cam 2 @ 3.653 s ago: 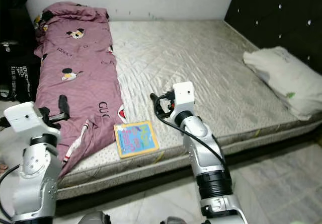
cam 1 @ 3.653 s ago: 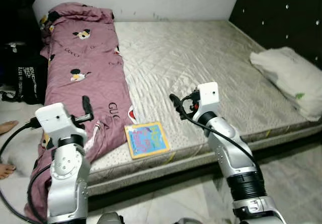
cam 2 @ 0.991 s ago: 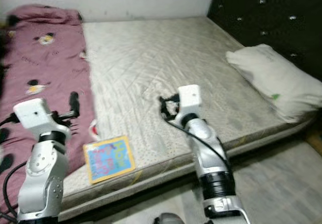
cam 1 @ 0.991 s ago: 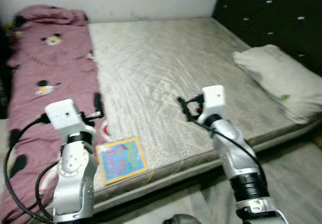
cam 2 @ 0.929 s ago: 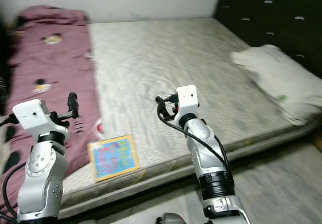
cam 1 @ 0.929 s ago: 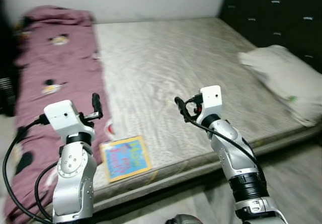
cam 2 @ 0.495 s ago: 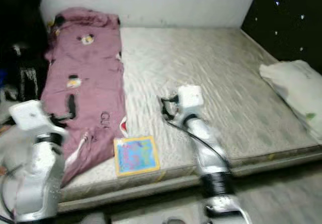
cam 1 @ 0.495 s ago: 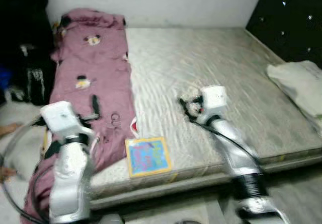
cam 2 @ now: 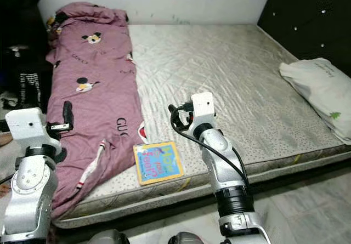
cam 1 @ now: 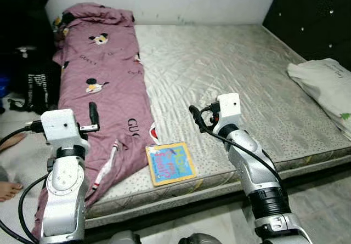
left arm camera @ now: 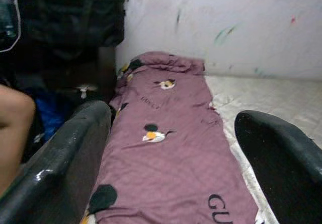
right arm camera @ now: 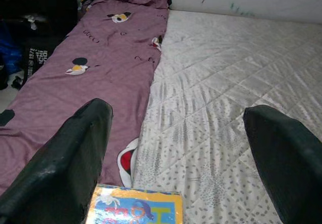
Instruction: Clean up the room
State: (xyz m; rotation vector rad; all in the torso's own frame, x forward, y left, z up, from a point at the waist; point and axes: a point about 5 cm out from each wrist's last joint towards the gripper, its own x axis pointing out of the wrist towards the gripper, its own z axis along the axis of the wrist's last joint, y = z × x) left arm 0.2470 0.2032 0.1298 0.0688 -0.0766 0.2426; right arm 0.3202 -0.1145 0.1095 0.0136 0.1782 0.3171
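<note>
At the far left, a person's bare foot (cam 1: 10,190) is seen on the floor beside the bed, and a black bag (cam 1: 34,85) with white lettering is standing against the dark furniture behind it. The left gripper (cam 1: 93,114) is being held raised in front of the robot, over the near part of the mauve blanket (cam 1: 101,85), with its fingers (left arm camera: 60,158) spread apart and nothing between them. The blanket, printed with cartoon mice and dark lettering, is lying stretched along the left side of the grey quilted mattress (cam 1: 230,68), bunched at the far end by the wall and hanging over the near edge. Just beside its lower hem, a colourful picture book (cam 1: 170,163) with a yellow border is lying flat near the front edge of the mattress, untouched by either gripper. Further right, the right gripper (cam 1: 196,117) is being held above the middle of the mattress, beyond the book, its fingers (right arm camera: 75,153) likewise wide apart and empty. At the far right, a white pillow (cam 1: 326,88) is resting on the mattress below the dark studded headboard (cam 1: 312,13).
</note>
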